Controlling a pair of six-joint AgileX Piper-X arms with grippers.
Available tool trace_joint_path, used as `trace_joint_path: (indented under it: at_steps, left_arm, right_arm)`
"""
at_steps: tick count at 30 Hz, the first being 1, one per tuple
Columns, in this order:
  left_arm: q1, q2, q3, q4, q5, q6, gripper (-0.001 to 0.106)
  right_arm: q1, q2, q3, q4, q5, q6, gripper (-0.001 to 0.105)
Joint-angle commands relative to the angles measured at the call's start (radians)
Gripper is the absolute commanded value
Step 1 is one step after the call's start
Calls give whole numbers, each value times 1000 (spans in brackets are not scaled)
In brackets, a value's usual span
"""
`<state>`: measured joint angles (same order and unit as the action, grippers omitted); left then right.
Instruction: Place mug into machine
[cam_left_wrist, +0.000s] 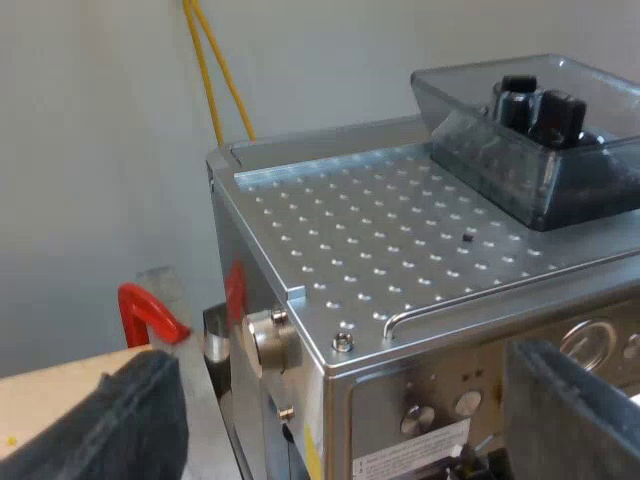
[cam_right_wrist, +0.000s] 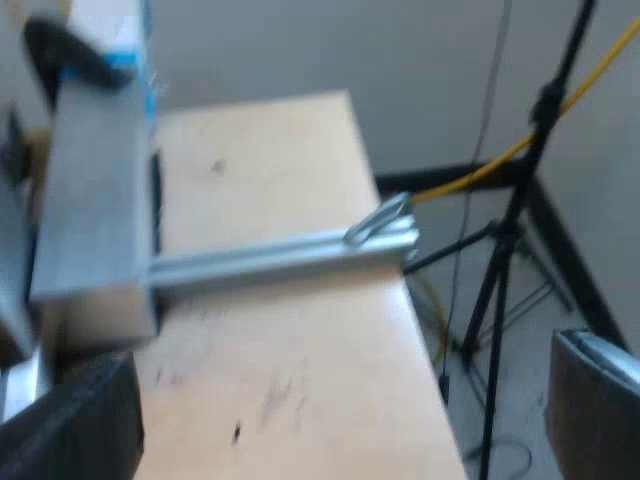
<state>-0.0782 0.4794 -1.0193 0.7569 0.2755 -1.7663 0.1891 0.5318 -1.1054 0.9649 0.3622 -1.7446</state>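
L tool (cam_left_wrist: 350, 400) spread wide, empty, nr espresso machine (cam_left_wrist: 400, 240) top corner, R tool (cam_right_wrist: 330, 410) spread, empty, over table (cam_right_wrist: 260, 170) edge

A lab or test bench is suggested rather than a home kitchen. A boxy brushed stainless-steel espresso machine (cam_left_wrist: 400, 260) with a smoky clear plastic bean hopper (cam_left_wrist: 540, 140) is set before a bare white wall (cam_left_wrist: 90, 150). A silver aluminium framing rail (cam_right_wrist: 280, 260) is laid across a pale wooden tabletop (cam_right_wrist: 270, 180). Beside the tabletop's edge, a black metal tripod stand (cam_right_wrist: 510, 230) is planted on a grey floor (cam_right_wrist: 520, 400), and a yellow cable (cam_right_wrist: 480, 172) is strung behind it.
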Motion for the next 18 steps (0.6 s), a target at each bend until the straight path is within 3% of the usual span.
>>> trace_joint_path:
  at_steps: [1, 6, 8, 12, 18]
  left_arm:
    - [0, -41, -10, 16, 5, 5, 67]
    - [0, -107, -10, 77, -32, 7, 67]
    - [0, -159, -10, 119, -92, 22, 67]
    - [0, -233, -10, 164, -141, 21, 67]
    - [0, -374, -10, 234, -145, 21, 67]
  right_arm:
    - [-48, -8, -4, -42, -39, -26, 82]
    - [-80, -39, -4, -40, -45, -29, 82]
    - [-80, -87, -4, -42, -4, -33, 82]
    - [-80, -181, -4, -34, 30, -52, 82]
    - [-80, -365, -2, 47, 56, -64, 82]
